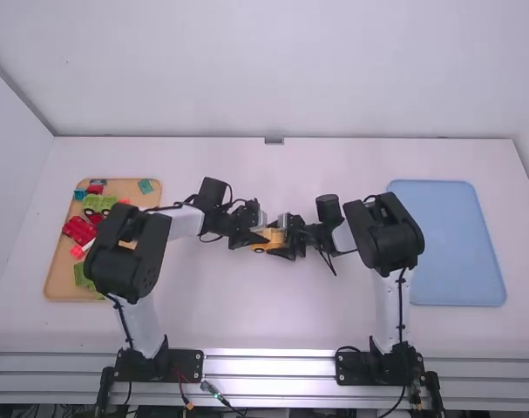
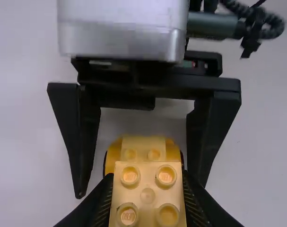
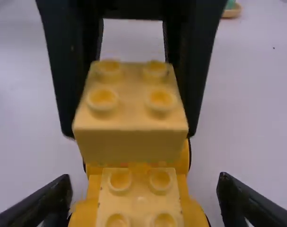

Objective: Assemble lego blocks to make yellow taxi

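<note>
Yel. blk (image 2: 149, 195) pinched in L hand (image 1: 261, 237), R hand (image 1: 285, 237) open astride taxi body (image 3: 139, 201).

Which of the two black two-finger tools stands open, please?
The right arm's tool: its fingers stand apart around the yellow wheeled car base, whereas the left arm's tool grips the yellow studded block.

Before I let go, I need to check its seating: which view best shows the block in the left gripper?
The right wrist view: it shows the yellow block's studs and one side, above the taxi body. The left wrist view shows its studs, cut by the bottom edge; in the high view it merges into small yellow patches.
</note>
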